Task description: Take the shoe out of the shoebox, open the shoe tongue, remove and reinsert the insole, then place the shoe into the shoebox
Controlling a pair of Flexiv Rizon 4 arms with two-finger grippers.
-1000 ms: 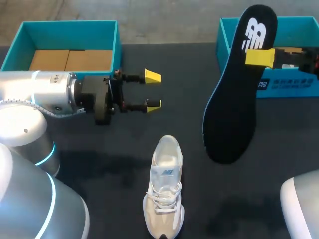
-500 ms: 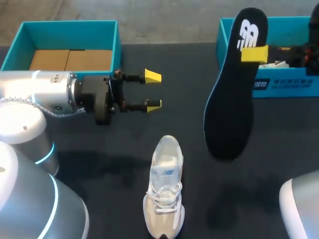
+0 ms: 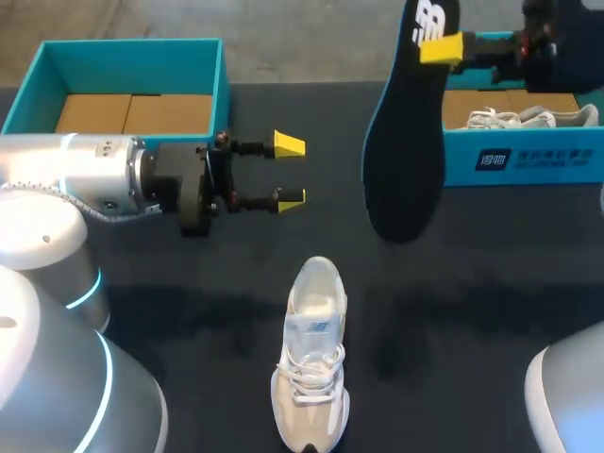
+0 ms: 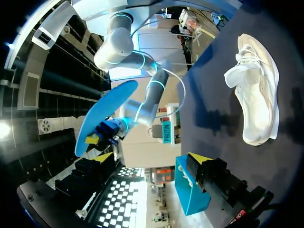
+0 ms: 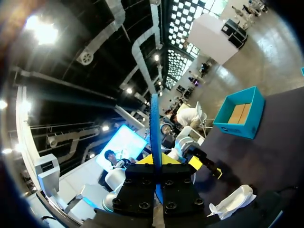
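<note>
A white shoe [image 3: 311, 357] stands on the dark table near its front, toe toward the near side; the left wrist view shows the shoe [image 4: 256, 95] too. My right gripper [image 3: 440, 47] is shut on the heel end of a black insole [image 3: 401, 142], which hangs high over the table's right half. The insole's [image 4: 107, 114] underside is blue and it runs edge-on between the right gripper's [image 5: 156, 160] yellow tips. My left gripper [image 3: 289, 171] hangs open and empty left of the insole, beyond the shoe.
A teal shoebox [image 3: 225, 85] with cardboard inside sits at the back left. Another teal box [image 3: 528, 160] at the back right holds a second white shoe [image 3: 519, 117]. The left box [image 5: 232, 129] also shows in the right wrist view.
My right arm has carried the insole toward the far side and to the left, uncovering the shoe in the right box. The left arm and the shoe on the table have not moved.
</note>
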